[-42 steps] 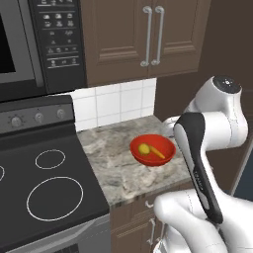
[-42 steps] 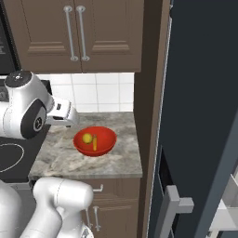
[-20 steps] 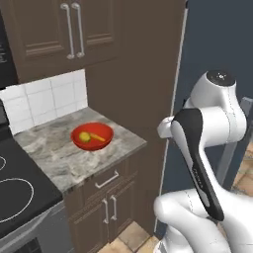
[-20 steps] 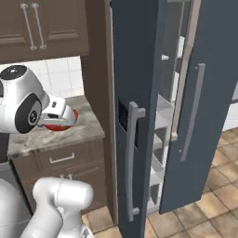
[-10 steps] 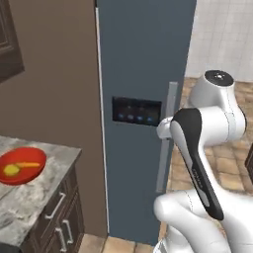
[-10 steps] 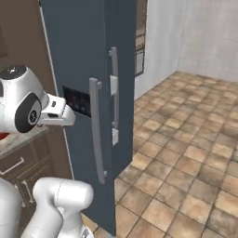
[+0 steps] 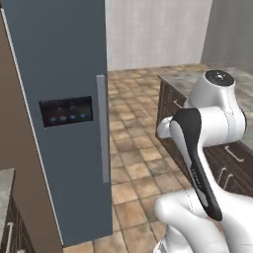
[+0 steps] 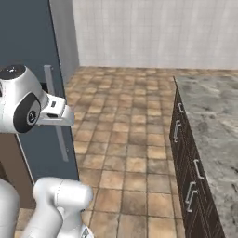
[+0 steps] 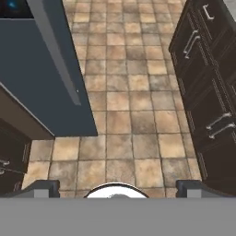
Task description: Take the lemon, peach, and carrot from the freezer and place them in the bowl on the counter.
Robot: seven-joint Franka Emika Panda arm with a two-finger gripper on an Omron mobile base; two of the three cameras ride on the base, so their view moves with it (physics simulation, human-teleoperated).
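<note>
The freezer (image 7: 64, 74) fills the left of the left base view as a tall blue-grey door with a dark dispenser panel (image 7: 65, 110) and a long silver handle (image 7: 102, 128). Its inside is hidden. It also stands at the left in the right base view, freezer (image 8: 28, 37), and at the upper left in the hand view, freezer (image 9: 37, 69). My gripper (image 9: 117, 186) is open, its fingertips (image 9: 44, 186) wide apart with nothing between them, pointing down at the tiled floor beside the door. A sliver of the counter (image 7: 4, 185) shows at the lower left edge. Lemon, peach, carrot and bowl are out of view.
Brown tiled floor (image 8: 125, 121) stretches ahead to a white tiled wall (image 8: 153, 32). A second marble-topped unit (image 8: 214, 116) with dark drawers (image 9: 207, 83) runs along the right. A brown cabinet side (image 7: 17, 148) adjoins the freezer on the left.
The whole picture has swung right as the base turned: the bowl and most of the counter slid off the left, and floor and the right-hand unit came in. The gripper stays open.
</note>
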